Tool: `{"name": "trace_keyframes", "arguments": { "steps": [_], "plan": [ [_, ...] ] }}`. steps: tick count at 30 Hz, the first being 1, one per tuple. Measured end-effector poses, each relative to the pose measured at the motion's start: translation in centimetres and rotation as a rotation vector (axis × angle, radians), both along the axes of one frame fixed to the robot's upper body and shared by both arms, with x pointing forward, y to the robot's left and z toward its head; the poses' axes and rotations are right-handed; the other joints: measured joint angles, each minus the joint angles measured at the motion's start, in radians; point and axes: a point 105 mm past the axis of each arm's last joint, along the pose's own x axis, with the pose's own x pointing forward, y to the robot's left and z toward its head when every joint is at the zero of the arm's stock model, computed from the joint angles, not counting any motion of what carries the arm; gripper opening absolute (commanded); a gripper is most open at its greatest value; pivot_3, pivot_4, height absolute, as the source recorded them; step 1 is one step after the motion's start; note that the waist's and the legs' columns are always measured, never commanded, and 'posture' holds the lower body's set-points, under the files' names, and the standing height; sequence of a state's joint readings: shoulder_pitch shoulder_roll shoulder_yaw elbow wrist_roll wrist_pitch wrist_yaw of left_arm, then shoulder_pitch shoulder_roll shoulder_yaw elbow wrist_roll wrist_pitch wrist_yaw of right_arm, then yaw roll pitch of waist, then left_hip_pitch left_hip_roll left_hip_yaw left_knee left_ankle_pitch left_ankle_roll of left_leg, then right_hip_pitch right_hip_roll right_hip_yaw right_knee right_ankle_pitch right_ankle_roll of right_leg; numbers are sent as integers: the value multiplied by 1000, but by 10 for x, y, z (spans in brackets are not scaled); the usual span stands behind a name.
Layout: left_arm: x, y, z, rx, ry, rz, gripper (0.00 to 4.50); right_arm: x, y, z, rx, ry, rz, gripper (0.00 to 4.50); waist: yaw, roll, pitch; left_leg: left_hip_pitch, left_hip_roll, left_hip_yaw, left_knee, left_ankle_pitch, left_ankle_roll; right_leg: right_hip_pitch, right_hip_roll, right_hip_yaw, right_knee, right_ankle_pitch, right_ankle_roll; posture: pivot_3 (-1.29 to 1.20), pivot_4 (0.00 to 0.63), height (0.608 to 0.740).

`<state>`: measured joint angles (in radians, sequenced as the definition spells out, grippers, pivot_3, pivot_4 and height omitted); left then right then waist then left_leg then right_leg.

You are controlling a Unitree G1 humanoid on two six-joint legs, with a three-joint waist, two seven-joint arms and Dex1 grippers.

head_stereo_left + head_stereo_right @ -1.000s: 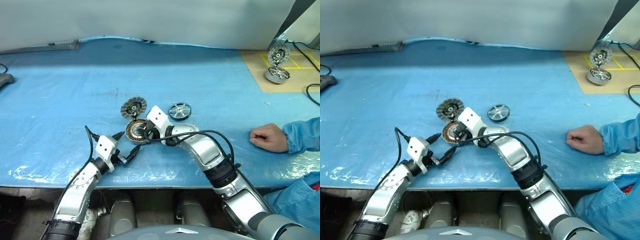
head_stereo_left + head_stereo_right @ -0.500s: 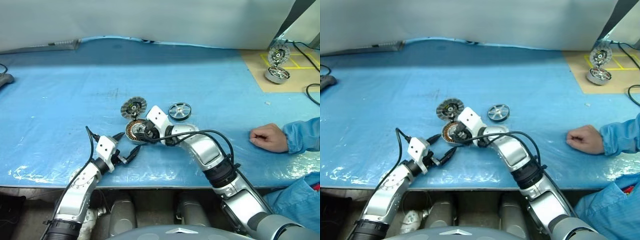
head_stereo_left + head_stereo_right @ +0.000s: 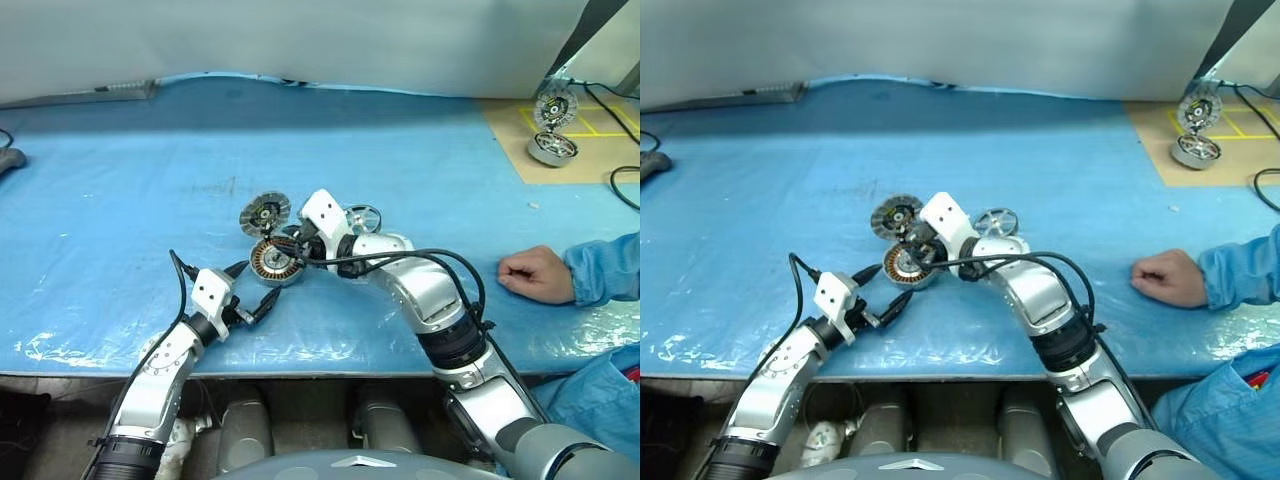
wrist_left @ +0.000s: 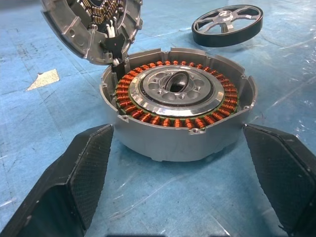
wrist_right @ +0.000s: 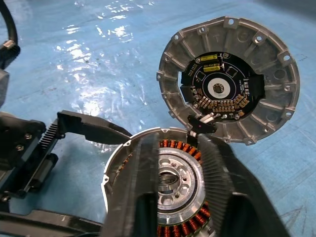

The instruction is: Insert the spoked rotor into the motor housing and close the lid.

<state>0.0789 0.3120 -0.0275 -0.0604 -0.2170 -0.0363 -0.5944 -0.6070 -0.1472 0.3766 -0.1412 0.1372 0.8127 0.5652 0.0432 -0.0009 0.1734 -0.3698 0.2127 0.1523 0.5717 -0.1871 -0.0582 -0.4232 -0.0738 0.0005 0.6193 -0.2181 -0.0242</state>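
R gripper (image 5: 177,163) risen above motor housing (image 4: 177,116), jaws near together, empty; L gripper (image 4: 180,163) jaws apart; housing holds copper windings and a silver central hub.

Spoked rotor (image 3: 362,216) half behind right arm

No text, brand, number or label can be read anywhere. The dark circuit board at the centre of the lid (image 5: 228,86) carries two small yellow parts with tiny markings, but these are too small to make out. On the tan mat (image 3: 560,135) at the far right of the surface (image 3: 120,200), well away from the lid, yellow lines form a box outline; they are plain markings, with no letters or numerals.
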Motion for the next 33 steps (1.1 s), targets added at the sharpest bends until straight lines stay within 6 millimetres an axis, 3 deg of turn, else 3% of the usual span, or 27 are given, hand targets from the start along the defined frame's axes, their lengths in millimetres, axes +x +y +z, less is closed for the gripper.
{"name": "trace_keyframes", "arguments": {
  "steps": [2, 6, 16, 23, 33],
  "plan": [
    [0, 0, 0, 1, 0, 0, 4500, 0, 4, -5, -21, 10, 4, 54, 1, 0, 0, 0, 0, 0, 0, 0, 0, 0, 0, 0, 0, 0, 0, 0, 150, 740],
    [-1, 2, -1, 2, 3, 6, 4500, -2, 10, -16, -50, 41, 15, 54, 1, 0, 0, -1, 0, 0, 0, 0, 0, 0, 0, 0, 0, 0, 0, 0, 150, 740],
    [-8, 3, 0, 7, 3, 17, 4500, -1, 14, -22, -78, 56, 28, 54, 1, 0, 0, 0, 0, 0, 0, 0, 0, 0, 0, 0, 0, 0, 0, 0, 150, 740],
    [-10, 3, 2, 7, -7, 17, 4500, -3, 1, -37, -130, 93, 15, 54, 2, 0, 0, 0, 0, 0, 0, 0, 0, 0, 0, 0, 0, 0, 0, 0, 150, 740],
    [-12, 3, 1, 8, 0, 16, 4500, -4, -6, -38, -141, 88, 5, 54, 1, 0, 0, 0, 0, 0, 0, 0, 0, 0, 0, 0, 0, 0, 0, 0, 150, 740]
  ]
}}
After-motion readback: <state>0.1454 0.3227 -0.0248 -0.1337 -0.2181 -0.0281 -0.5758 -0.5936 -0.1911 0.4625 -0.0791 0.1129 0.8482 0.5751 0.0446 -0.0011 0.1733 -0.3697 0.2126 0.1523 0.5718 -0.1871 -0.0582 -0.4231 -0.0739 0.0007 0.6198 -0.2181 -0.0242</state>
